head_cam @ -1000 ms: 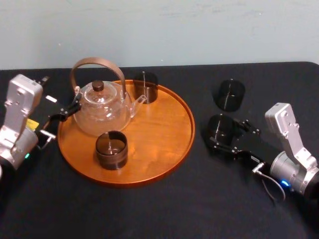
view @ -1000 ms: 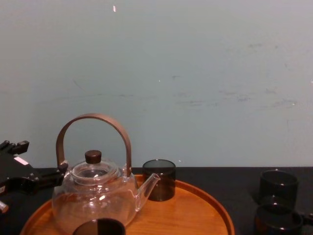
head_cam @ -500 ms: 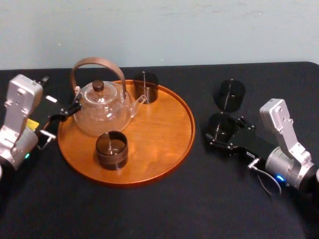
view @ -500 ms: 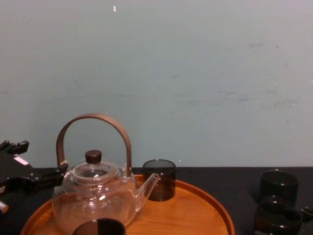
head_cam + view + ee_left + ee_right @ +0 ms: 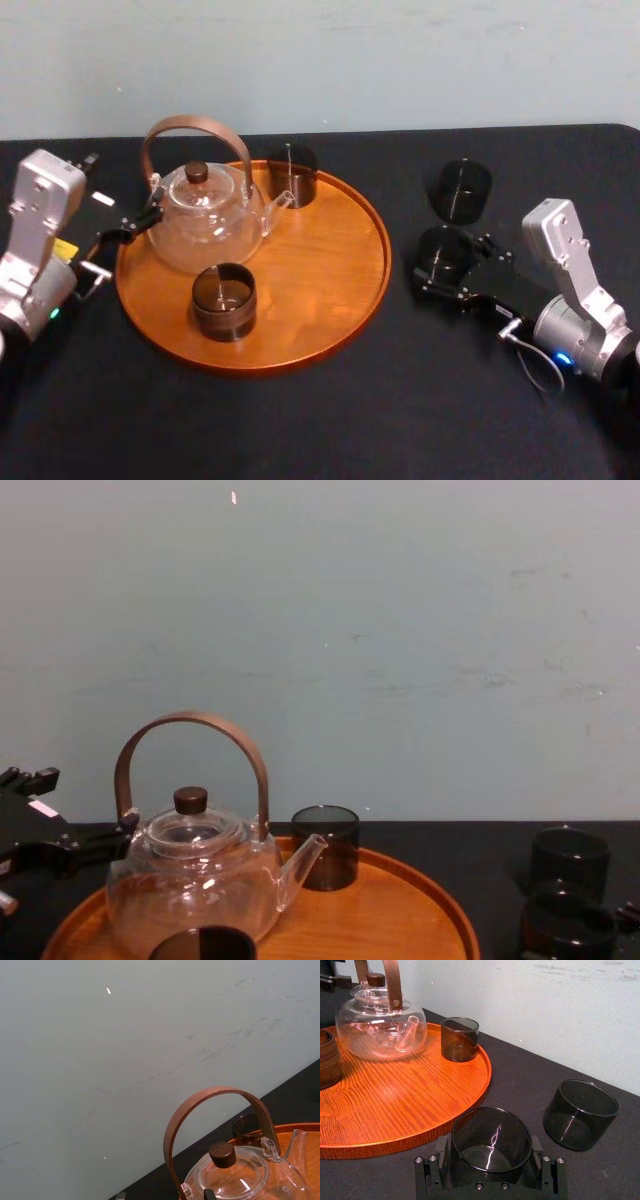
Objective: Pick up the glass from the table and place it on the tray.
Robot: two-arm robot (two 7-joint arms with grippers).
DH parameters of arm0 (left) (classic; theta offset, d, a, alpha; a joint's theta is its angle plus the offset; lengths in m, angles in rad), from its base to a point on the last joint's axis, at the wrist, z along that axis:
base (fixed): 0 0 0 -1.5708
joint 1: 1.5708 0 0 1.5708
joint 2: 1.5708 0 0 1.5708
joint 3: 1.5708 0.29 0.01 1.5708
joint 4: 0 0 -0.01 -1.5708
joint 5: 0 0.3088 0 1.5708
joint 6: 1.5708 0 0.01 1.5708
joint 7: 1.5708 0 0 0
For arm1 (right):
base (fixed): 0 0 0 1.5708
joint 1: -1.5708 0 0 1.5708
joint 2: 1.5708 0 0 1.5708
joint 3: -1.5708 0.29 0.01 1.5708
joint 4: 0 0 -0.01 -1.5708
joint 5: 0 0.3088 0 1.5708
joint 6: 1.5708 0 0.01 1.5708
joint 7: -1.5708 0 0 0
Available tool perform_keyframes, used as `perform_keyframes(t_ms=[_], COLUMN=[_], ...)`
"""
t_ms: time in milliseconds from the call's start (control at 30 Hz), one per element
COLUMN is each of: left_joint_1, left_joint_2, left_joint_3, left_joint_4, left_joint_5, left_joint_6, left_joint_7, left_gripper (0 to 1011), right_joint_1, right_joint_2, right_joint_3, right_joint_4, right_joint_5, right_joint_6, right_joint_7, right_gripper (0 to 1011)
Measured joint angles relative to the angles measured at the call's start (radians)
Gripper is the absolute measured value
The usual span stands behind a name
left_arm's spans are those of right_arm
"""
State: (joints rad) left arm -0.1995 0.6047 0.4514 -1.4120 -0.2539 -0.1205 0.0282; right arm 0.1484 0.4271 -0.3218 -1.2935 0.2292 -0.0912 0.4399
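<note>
A dark smoky glass stands on the black table just right of the round orange-brown tray. My right gripper is open around it. In the right wrist view the black fingers are on both sides of the glass, a short way from the tray's rim. My left gripper rests open at the tray's left edge, beside the glass teapot.
A second dark glass stands on the table just behind the first one. On the tray are the teapot with its arched brown handle, one glass at the back and a brown cup at the front. The tray's right half is bare.
My right arm has shifted slightly toward the tray, still open around the glass, which has hardly moved. The left arm has stayed put.
</note>
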Motion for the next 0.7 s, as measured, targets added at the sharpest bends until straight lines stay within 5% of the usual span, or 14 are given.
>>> perform_keyframes(t_ms=[233, 700], left_joint_1=[0.0, 0.0], left_joint_2=[0.0, 0.0], left_joint_3=[0.0, 0.0], left_joint_4=[0.0, 0.0], left_joint_5=[0.0, 0.0], left_joint_6=[0.0, 0.0], left_joint_7=[0.0, 0.0], left_gripper=[1010, 1010], right_joint_1=[-0.001, -0.003], right_joint_2=[0.001, -0.002], right_joint_3=[0.001, 0.003], right_joint_4=[-0.001, -0.011], right_joint_5=[0.0, 0.002], right_joint_6=[0.0, 0.009], right_joint_7=[-0.001, -0.001], right_gripper=[921, 916])
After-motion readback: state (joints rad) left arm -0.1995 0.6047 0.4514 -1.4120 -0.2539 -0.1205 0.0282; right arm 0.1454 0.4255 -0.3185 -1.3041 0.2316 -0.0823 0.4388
